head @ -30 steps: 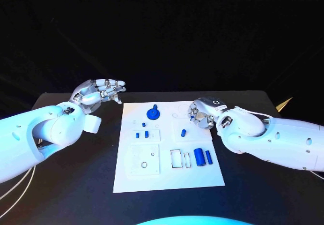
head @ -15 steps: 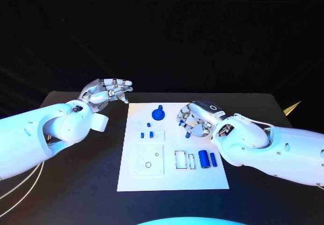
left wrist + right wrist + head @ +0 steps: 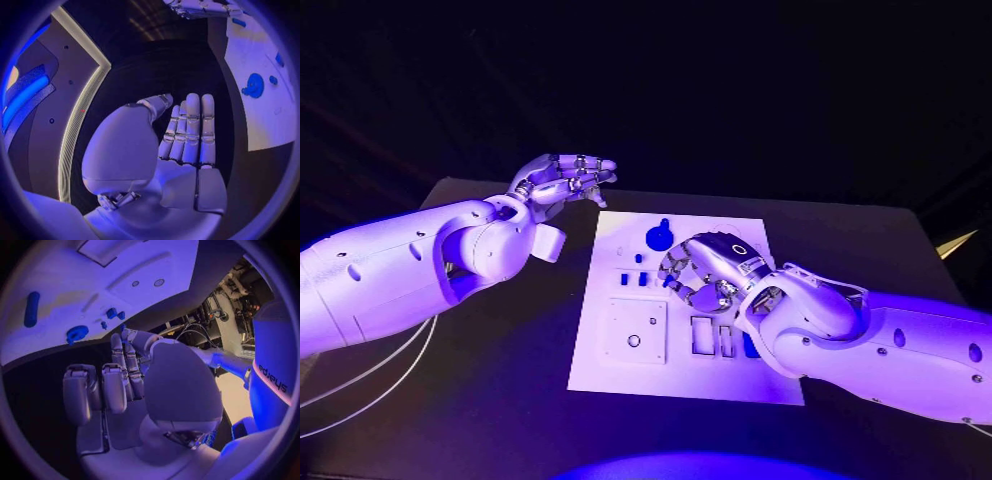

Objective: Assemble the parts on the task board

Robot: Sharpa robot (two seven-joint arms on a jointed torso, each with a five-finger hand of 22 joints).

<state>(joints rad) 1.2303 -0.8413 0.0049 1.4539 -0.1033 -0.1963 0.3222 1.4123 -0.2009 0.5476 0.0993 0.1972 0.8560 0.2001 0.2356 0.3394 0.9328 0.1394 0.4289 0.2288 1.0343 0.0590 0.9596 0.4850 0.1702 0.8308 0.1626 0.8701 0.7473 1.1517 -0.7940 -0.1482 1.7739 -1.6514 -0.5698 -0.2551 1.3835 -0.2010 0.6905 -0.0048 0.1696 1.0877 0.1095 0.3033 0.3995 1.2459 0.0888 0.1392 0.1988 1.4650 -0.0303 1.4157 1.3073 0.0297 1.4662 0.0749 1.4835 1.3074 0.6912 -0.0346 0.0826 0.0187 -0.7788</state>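
Observation:
The white task board [image 3: 678, 377] lies mid-table. A round blue part [image 3: 659, 238] stands near its far edge, and small blue pieces [image 3: 635, 280] stand below it. My right hand [image 3: 711, 272] hovers over the board's middle with fingers partly bent and a small blue piece held at its fingertips. It hides the parts under it. In the right wrist view the right hand [image 3: 119, 380] points at the board [image 3: 94, 285], where a blue cylinder [image 3: 31, 308] lies. My left hand [image 3: 568, 180] is raised off the board's far left corner, and the left wrist view shows its fingers [image 3: 189, 132] straight and empty.
A white square block with a small hole [image 3: 635, 332] sits in the board's near left part, with rectangular slots [image 3: 705, 336] beside it. Black table [image 3: 502, 380] surrounds the board on all sides. My right forearm [image 3: 877, 345] lies over the board's near right corner.
The head camera has shifted. My right hand has moved from the board's far right edge inward and now hangs over its middle. The left hand holds its place.

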